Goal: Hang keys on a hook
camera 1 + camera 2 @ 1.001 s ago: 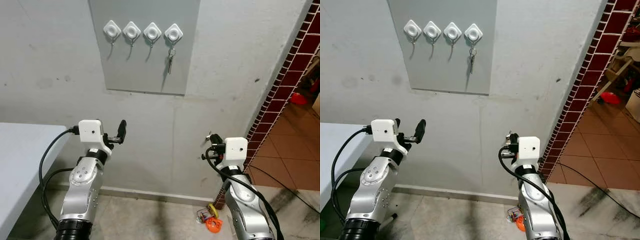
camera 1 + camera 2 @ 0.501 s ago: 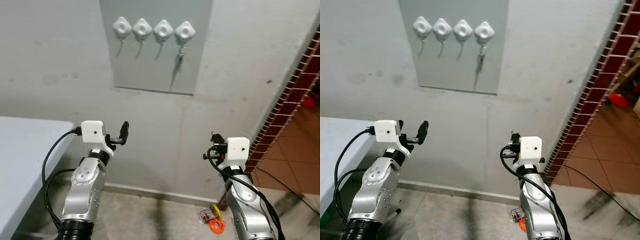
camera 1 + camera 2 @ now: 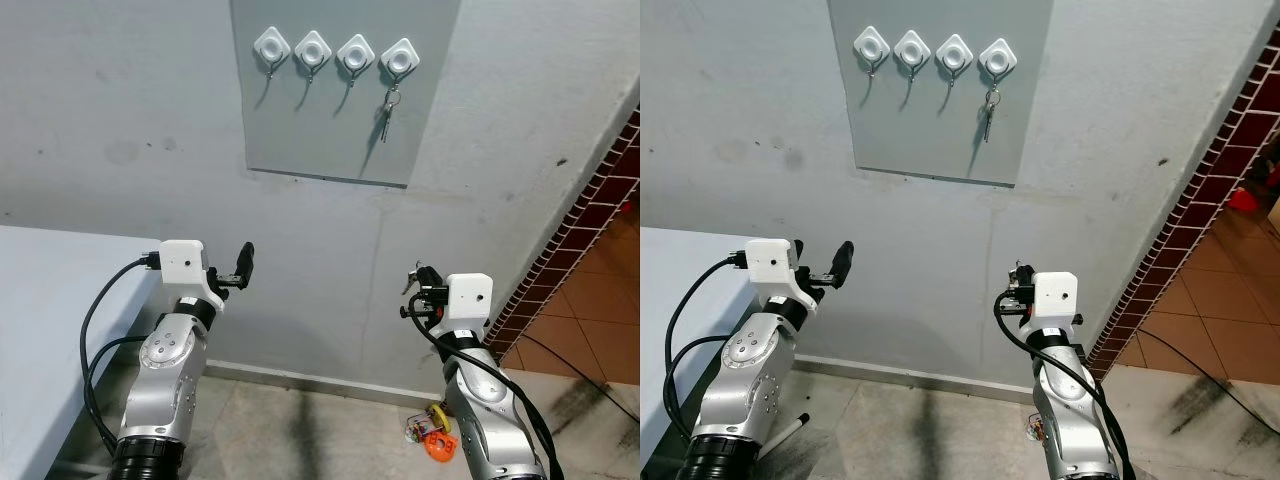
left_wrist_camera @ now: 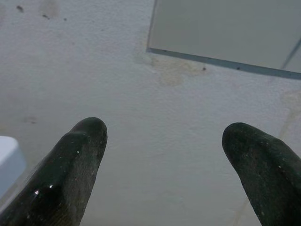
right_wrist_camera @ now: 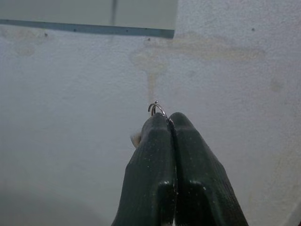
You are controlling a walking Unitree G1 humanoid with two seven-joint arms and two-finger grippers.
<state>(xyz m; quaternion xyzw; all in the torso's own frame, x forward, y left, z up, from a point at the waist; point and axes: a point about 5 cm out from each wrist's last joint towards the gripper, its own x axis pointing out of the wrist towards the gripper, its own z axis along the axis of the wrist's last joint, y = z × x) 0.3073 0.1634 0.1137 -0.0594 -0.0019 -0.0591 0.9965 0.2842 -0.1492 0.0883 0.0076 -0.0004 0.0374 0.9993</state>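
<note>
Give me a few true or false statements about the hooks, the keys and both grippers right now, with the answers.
1. Four white hooks sit on the grey panel. True.
2. Keys hang from the leftmost hook. False: they hang from the rightmost one.
3. The right gripper is shut on a key ring. True.
4. The left gripper is shut. False: its fingers stand wide apart, nothing between them.
5. The right gripper is touching the panel. False: it is below the panel, off the wall.
</note>
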